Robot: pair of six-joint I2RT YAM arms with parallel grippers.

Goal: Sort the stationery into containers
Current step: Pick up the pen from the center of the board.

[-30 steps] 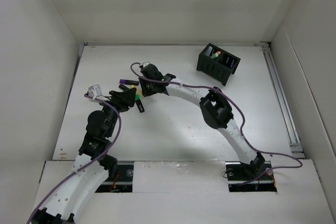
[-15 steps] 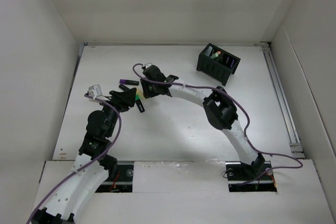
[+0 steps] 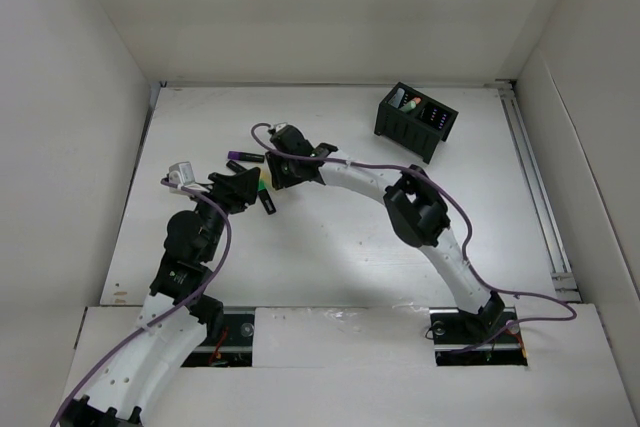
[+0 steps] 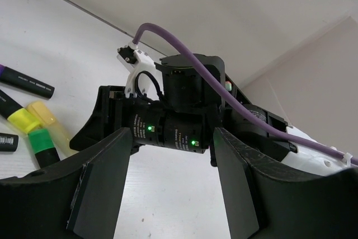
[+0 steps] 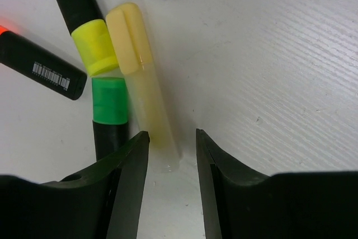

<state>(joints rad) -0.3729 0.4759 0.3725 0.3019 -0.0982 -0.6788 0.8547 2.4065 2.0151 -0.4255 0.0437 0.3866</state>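
Several stationery pens lie in a cluster left of centre. In the right wrist view a pale yellow highlighter (image 5: 140, 76) lies on the table with its lower end between the tips of my right gripper (image 5: 172, 152), which is open and not touching it. Beside it lie a green-capped marker (image 5: 109, 107), a yellow-capped marker (image 5: 84, 20) and a black barcoded marker (image 5: 42, 65). My left gripper (image 4: 172, 160) is open and empty, just left of the cluster (image 3: 262, 190), facing the right wrist. The black organiser box (image 3: 415, 119) stands far right with pens in one compartment.
A purple-capped marker (image 3: 243, 158) lies at the far side of the cluster and a black one (image 3: 267, 202) at the near side. White walls enclose the table (image 3: 340, 237). A rail (image 3: 535, 187) runs along the right edge. The right arm's purple cable arcs over the middle.
The right gripper's jaws have widened slightly and its wrist has edged a little toward the pens. The left arm has not moved.
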